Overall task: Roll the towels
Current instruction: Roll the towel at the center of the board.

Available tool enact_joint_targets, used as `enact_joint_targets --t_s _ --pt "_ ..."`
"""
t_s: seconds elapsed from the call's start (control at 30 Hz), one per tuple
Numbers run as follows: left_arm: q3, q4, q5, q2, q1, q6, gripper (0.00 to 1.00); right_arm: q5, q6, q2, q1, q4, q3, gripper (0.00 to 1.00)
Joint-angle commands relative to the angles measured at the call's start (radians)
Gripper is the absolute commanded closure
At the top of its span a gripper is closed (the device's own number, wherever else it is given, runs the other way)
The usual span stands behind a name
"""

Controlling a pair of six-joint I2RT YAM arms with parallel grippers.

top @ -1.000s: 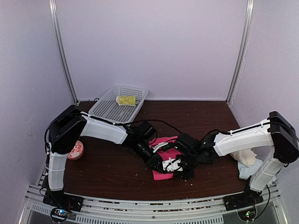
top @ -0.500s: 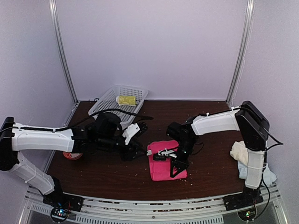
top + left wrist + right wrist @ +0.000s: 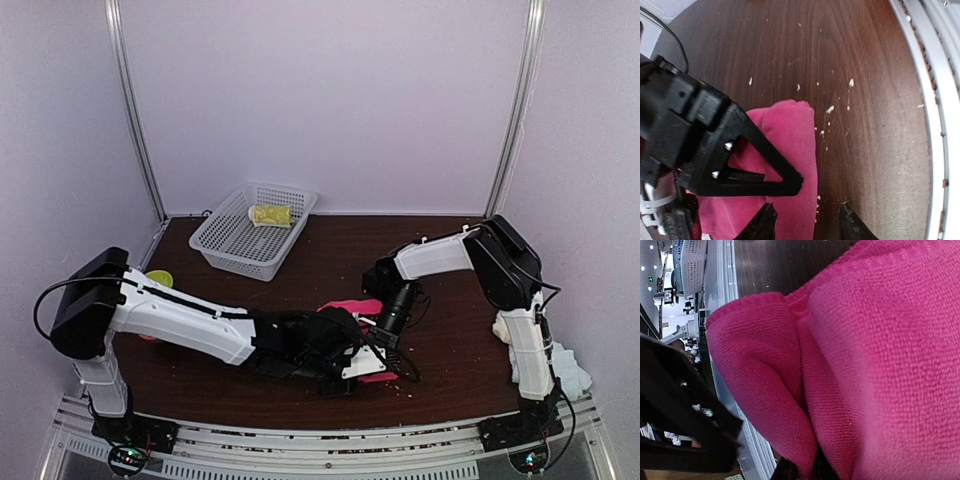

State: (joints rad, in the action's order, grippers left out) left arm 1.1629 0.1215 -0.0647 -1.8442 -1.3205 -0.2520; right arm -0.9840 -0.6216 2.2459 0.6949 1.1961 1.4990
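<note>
The desk (image 3: 428, 229) carries a white basket (image 3: 230, 245), well beyond both claws. The hot-pink towel (image 3: 790, 130) lies beneath them. The right claw (image 3: 802, 471) is clamped on its fold, and the left claw (image 3: 807, 222) stands apart astride its edge. A lime-yellow towel (image 3: 270, 214) sits in the basket.

Even, soft light, slightly dim; faint shadows on the surface (image 3: 460, 250). Wrist views blur up close, curving at the edges.
</note>
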Motion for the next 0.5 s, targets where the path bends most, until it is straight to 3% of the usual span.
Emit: enact_joint_targets --t_s 0.0,0.2,0.33,0.47 --pt "0.064 0.046 -0.084 -0.082 0.007 -0.085 0.57 0.197 0.004 0.056 0.002 -0.067 -0.054 1.0" --pt "0.06 0.029 -0.161 -0.149 0.007 -0.11 0.59 0.181 0.003 0.055 0.002 -0.072 -0.049 1.0" --pt "0.069 0.041 -0.166 -0.173 0.007 -0.104 0.7 0.175 -0.001 0.054 0.002 -0.065 -0.046 0.99" --pt "0.071 0.052 -0.21 -0.196 0.007 -0.104 0.74 0.163 -0.014 0.037 0.002 -0.056 -0.052 0.99"
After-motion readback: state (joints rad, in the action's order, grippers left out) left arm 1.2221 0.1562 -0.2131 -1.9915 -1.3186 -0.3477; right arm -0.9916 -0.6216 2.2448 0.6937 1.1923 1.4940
